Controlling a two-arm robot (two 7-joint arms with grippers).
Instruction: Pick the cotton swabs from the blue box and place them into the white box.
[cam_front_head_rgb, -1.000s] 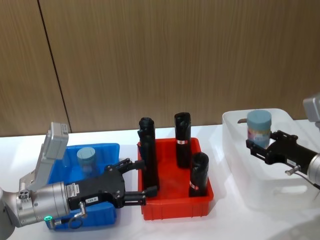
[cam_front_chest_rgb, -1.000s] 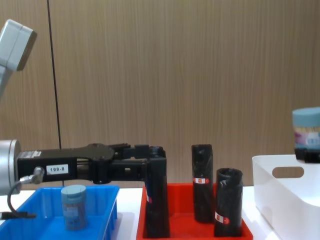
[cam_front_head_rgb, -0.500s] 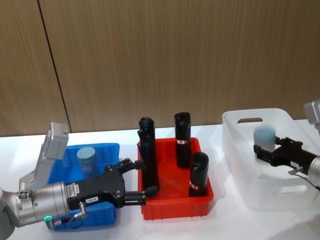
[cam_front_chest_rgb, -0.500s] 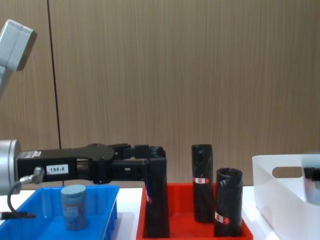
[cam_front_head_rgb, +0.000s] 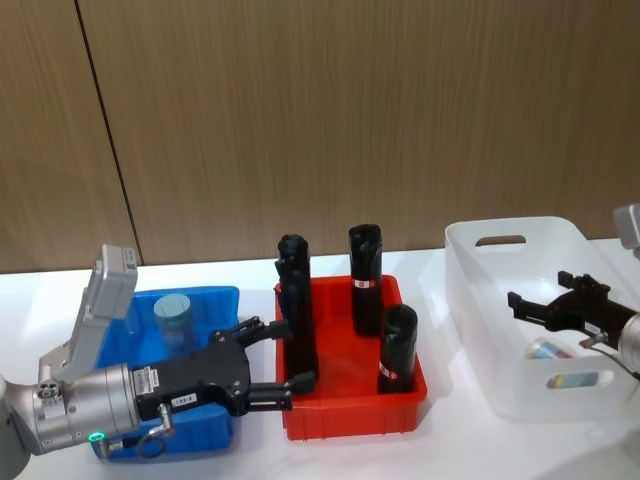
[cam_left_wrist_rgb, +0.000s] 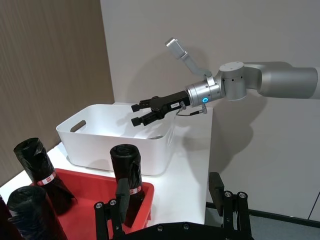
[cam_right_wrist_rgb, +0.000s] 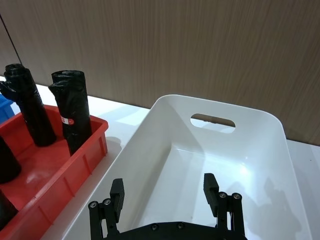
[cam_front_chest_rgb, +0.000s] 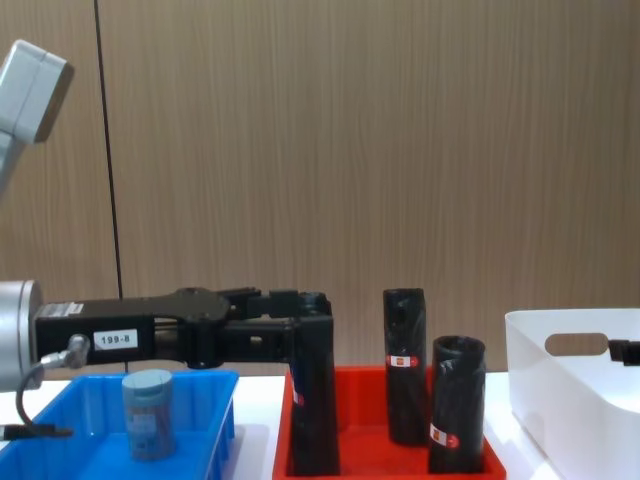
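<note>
In the head view the right tool (cam_front_head_rgb: 538, 289) hangs with fingers apart over the white box (cam_front_head_rgb: 470, 236), where one swab jar (cam_front_head_rgb: 548, 349) lies on its side, and the left tool (cam_front_head_rgb: 290, 352), also spread, sits by the blue box (cam_front_head_rgb: 215, 296); in the chest view a second swab jar (cam_front_chest_rgb: 148, 412) stands upright inside that blue box.

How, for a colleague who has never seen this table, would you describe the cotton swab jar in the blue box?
Find the bright blue box at the robot's left, beside the red tray. Inside stands one cotton swab jar: short, clear, with a pale blue-grey lid, unlike the tall black rolls in the tray.
</note>
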